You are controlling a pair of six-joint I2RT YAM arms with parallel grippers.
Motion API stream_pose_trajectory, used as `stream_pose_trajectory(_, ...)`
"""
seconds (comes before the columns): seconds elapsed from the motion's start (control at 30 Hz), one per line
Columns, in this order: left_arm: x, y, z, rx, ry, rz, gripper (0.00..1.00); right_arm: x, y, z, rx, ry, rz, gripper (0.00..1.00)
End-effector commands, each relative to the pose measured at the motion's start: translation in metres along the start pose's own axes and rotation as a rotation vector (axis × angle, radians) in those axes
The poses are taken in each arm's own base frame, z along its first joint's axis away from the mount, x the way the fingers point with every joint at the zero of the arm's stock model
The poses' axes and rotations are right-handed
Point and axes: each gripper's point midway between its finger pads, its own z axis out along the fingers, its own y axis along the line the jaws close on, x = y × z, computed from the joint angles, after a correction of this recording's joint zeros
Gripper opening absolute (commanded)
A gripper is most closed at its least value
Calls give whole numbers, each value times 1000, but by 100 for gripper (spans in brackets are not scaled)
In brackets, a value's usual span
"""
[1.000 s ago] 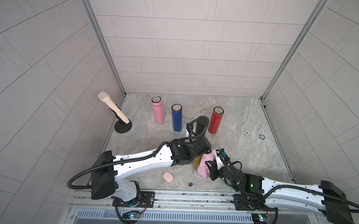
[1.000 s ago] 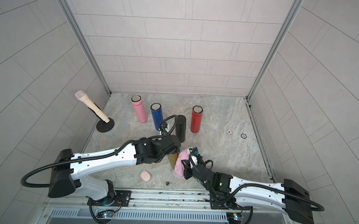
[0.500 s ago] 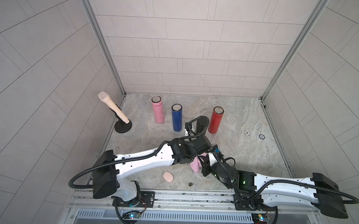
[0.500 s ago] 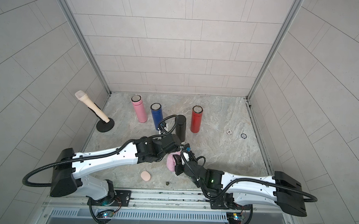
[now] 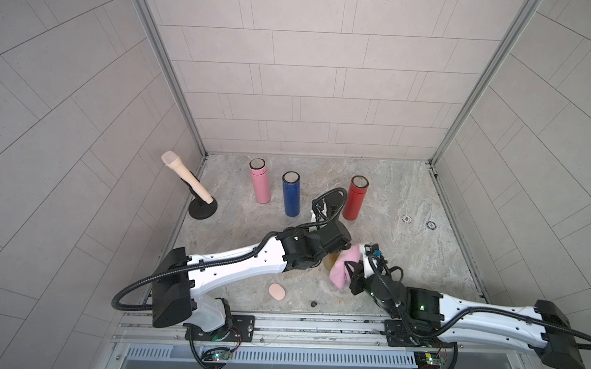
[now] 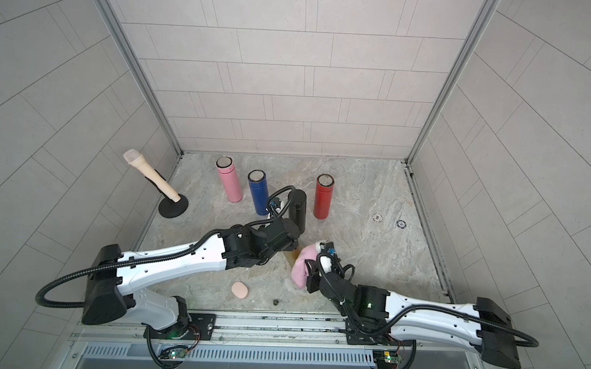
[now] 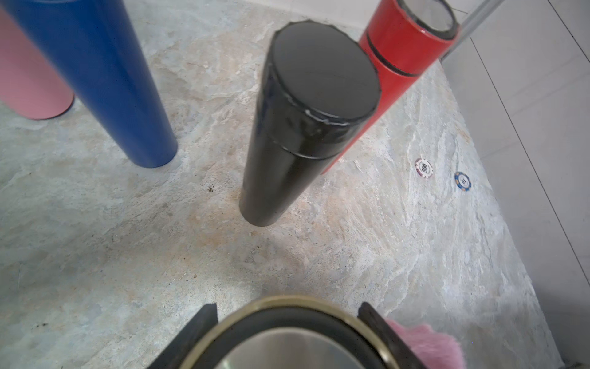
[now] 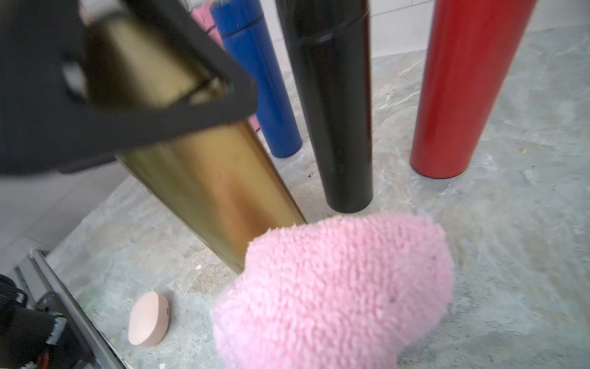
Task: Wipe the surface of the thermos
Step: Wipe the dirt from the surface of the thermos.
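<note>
Wiping is the step in hand: the left gripper [image 7: 287, 316] has its jaws clamped on either side of the gold thermos [image 8: 207, 191] just under its silver-topped lid. The right gripper [image 5: 351, 272], jaws pressed together on a bunched pink chenille cloth [image 8: 335, 294], lays that cloth against the thermos's lower wall. In a top view the gold thermos sits at 6 o'clock from the black thermos [image 6: 298, 209], with the cloth at its 4 o'clock (whether its base rests on the stone floor [image 6: 386, 264] I cannot tell). The next move probably calls for sliding the cloth up the wall under light pressure, or turning the thermos, to reach unwiped sides.
</note>
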Motion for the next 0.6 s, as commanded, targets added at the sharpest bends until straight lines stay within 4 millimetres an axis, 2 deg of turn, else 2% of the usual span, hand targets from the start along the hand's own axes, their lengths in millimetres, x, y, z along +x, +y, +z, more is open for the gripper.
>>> stream_pose_trajectory(0.0, -15, -32, -13, 140, -27, 255, 0, 0, -37, -19, 91, 53, 17, 0)
stream_pose_trajectory(0.1, -1, -41, -14, 216, 12, 492, 0, 1, -54, -28, 77, 139, 103, 0)
stream_pose_trajectory(0.2, 20, -55, -21, 377, 12, 681, 0, 10, -62, -22, 44, 247, 186, 0)
stream_pose_trajectory(0.27, 18, -57, -26, 422, -38, 723, 0, 15, -64, -11, 16, 317, 237, 0)
stream_pose_trajectory(0.4, 29, -64, -36, 562, -103, 878, 0, 16, -70, 15, -7, 378, 269, 0)
stream_pose_trajectory(0.5, 42, -66, -41, 661, -135, 997, 0, 11, -66, 33, -48, 382, 231, 0)
stream_pose_trajectory(0.57, 42, -66, -39, 701, -153, 1002, 0, 14, -57, 44, -103, 429, 223, 0)
